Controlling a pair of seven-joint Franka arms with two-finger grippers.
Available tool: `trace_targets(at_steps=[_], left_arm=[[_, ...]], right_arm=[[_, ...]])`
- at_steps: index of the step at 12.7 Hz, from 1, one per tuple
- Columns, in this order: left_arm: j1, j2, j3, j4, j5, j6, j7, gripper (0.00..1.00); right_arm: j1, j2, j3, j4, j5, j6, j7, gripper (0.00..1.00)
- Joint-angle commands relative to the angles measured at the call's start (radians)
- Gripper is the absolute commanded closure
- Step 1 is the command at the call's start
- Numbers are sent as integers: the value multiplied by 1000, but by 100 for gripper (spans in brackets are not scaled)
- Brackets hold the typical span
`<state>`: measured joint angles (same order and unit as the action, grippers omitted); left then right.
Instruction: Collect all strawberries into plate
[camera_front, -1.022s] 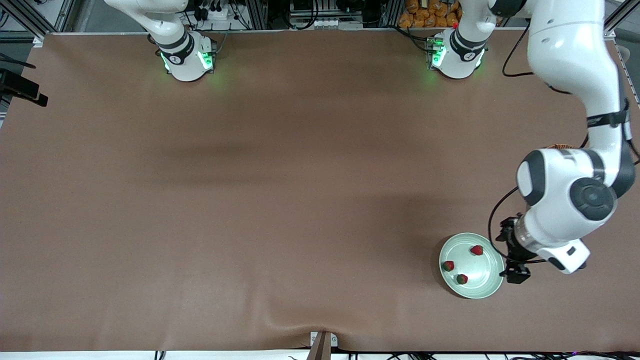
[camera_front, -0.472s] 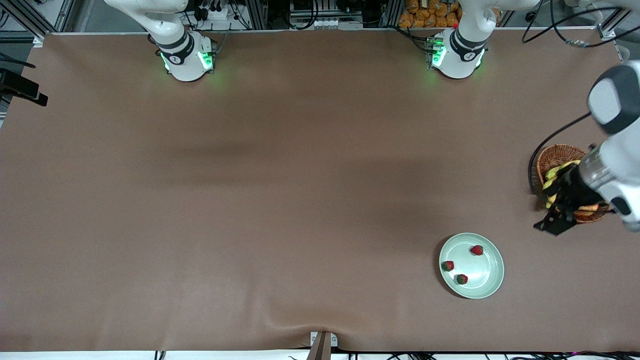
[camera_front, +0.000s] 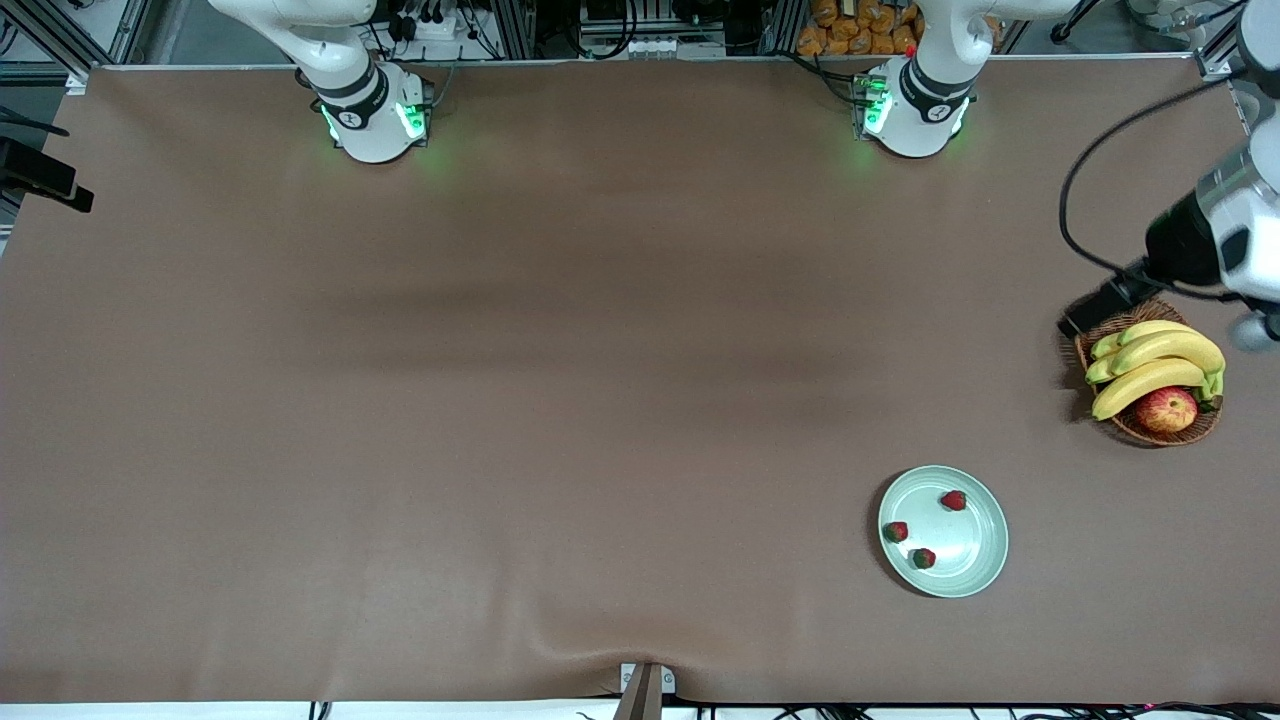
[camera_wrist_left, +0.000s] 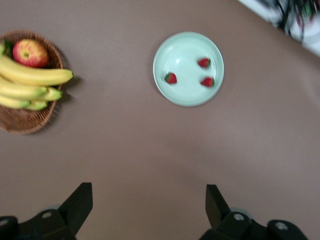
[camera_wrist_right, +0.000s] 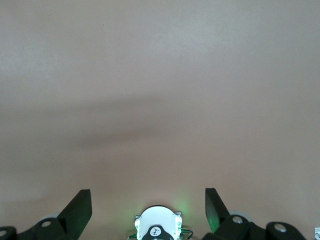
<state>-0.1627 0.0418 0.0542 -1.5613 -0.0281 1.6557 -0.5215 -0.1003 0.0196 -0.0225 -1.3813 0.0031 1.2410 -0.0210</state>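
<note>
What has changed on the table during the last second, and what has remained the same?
The left gripper, open and empty, rose from beside the plate, passed over the basket and is now high above the left arm's end of the table, uncovering the bananas and apple. It took hold of nothing. The three strawberries stayed in the plate. The right gripper waits, open.
</note>
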Motion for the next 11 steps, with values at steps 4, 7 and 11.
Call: trace_targets(at_steps=[4,7,11], left_arm=[[75,-68,-60,-5,45,-105,510,0],[65,-68,-74,15,68,-142,538,0],[68,-72,-96,17,71,-149,543,0]], right_arm=[[-29,-6,16,10,3,-12,4,0],[-29,-6,18,11,3,-12,4,0],[-30,-6,18,11,3,-12,3,0]])
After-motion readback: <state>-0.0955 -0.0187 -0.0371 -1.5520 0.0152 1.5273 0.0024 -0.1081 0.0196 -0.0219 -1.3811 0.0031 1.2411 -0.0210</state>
